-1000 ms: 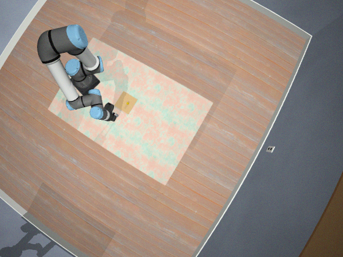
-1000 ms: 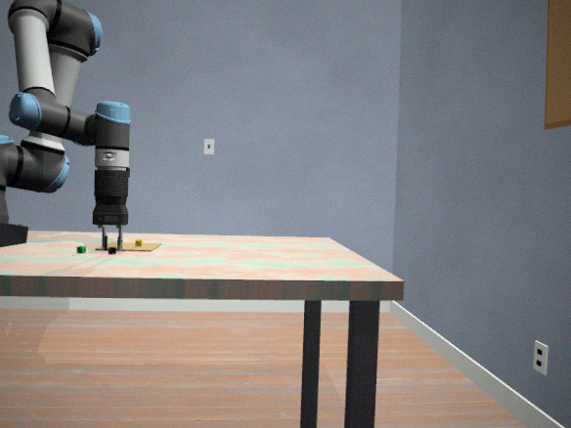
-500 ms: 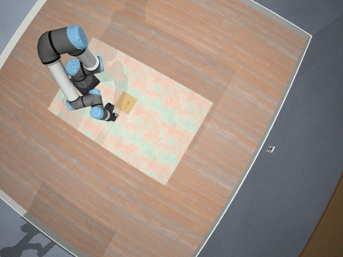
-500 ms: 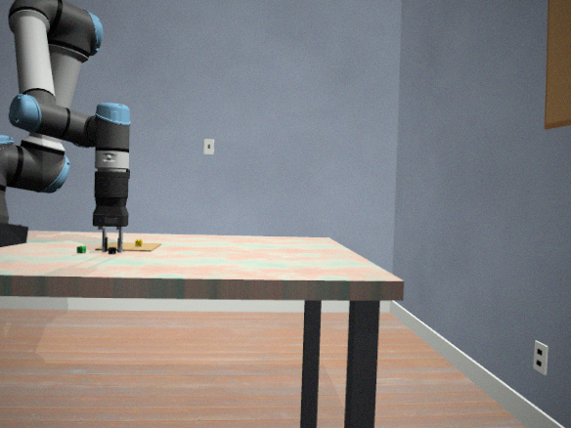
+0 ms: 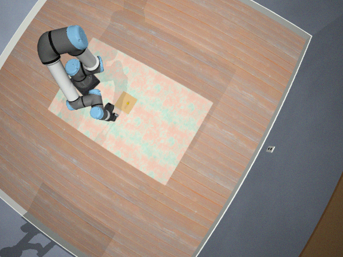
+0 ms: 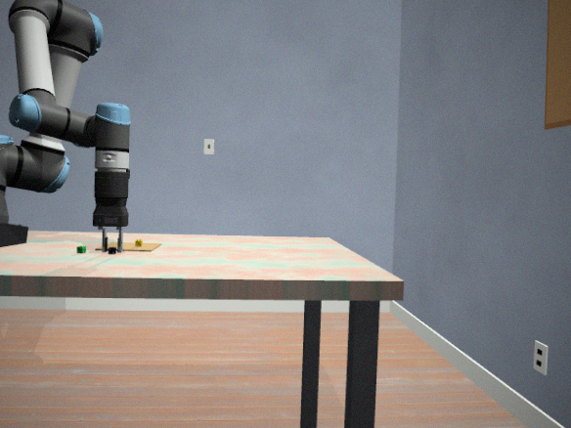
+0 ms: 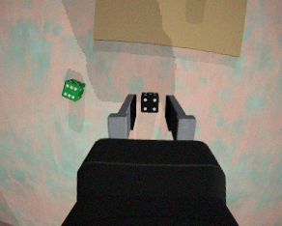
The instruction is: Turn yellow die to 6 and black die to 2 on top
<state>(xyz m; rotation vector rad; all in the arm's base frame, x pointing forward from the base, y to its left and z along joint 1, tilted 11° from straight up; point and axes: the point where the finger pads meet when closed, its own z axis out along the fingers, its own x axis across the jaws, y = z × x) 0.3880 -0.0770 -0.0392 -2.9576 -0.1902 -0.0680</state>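
The black die (image 6: 112,250) (image 7: 150,102) lies on the table in front of the mat (image 5: 132,100) (image 6: 150,247) (image 7: 121,21); its upper face shows 4 in the wrist view. My gripper (image 5: 117,115) (image 6: 112,245) (image 7: 151,105) points down, partly open, with its fingertips low on either side of the black die and a gap on both sides. The yellow die (image 5: 127,102) (image 6: 139,242) is on the mat; its pips are too small to read. The green die (image 6: 81,249) (image 7: 72,90) is on the table, off the mat, with 6 on its upper face.
The green die is beside the gripper, to the left in the wrist view. The mat's near edge is just beyond the fingertips there. The table (image 5: 176,123) (image 6: 274,259) extends to the right in the top and exterior views. The arm's base stands at the table's left part.
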